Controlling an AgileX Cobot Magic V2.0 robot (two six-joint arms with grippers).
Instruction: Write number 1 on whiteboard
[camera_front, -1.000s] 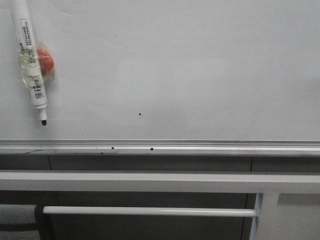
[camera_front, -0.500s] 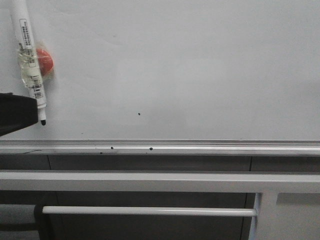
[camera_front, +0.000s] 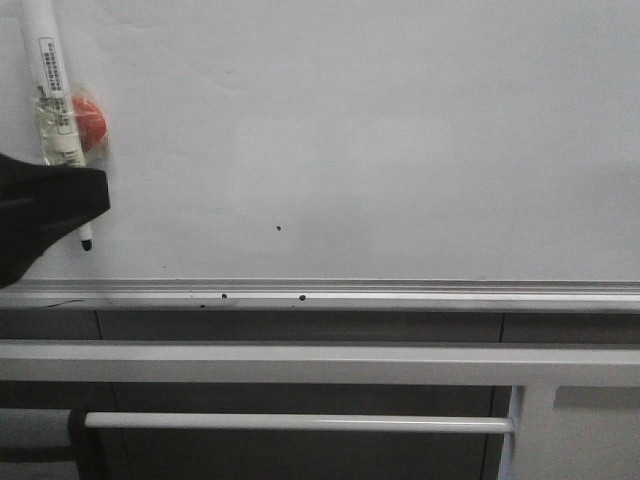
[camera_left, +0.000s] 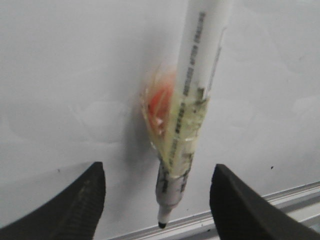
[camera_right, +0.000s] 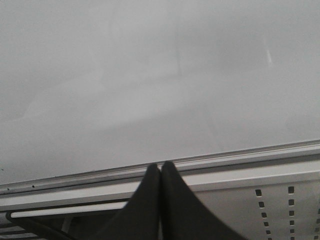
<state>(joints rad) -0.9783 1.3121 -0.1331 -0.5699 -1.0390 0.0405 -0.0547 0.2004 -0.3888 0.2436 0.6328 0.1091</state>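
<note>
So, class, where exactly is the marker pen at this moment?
In the front view the marker pen hangs tip-down at the whiteboard's far left, taped beside a red magnet, with the open left gripper straddling its lower end.

Office or classroom, whiteboard (camera_front: 400, 140), taped marker (camera_front: 55, 110)

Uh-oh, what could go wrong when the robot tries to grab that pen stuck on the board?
The pen is taped to a red magnet, so a crooked pull might tear the tape or drop it. Its bare black tip points down close to the whiteboard, so a bump could leave a stray mark. The left fingers are wide open around it; closing off-centre could push it sideways.
</note>
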